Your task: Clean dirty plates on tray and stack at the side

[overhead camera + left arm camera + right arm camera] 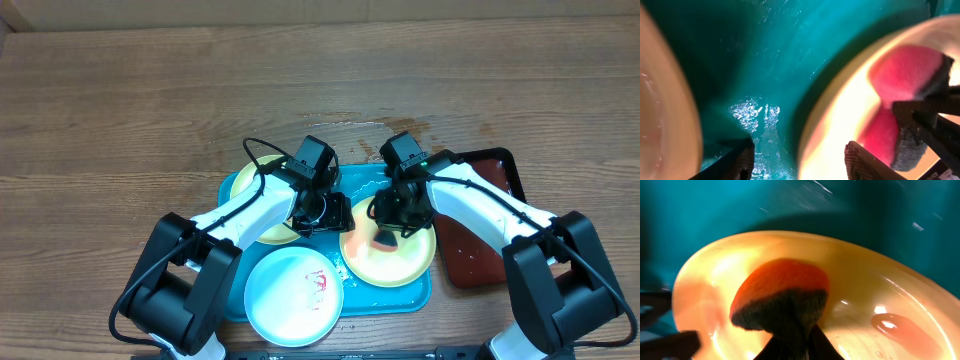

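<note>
A: Scrub step's on, I'd say. Right gripper (792, 341) is over the right-hand yellow-green plate (402, 268), jaws nipped tight on the sponge (782, 295). It's red w/ a dark scour layer and looks pressed on the plate's centre.

B: And the left?

A: Left gripper (802, 162) is low, just beside it, jaws apart abt halfway, holding nothing. That plate's rim runs between them, one jaw over the wet tray (765, 60), the other over the plate.

B: Plate clean?

A: No. Red smear (900, 327) near the rim, beside the sponge, not under it.

B: So next?

A: My guess: sponge wants dragging across to that smear, maybe w/ the left jaws closing on the rim to steady it. Then lift & stack on the bench (120, 120), off the tray.

B: The others?

A: Second yellow-green plate (255, 190) is at the tray's left, partly under the left arm. Pale blue plate (285, 300) is at the front, overhanging the rim, red marks showing. Nothing's stacked yet, so early days, I reckon.
</note>
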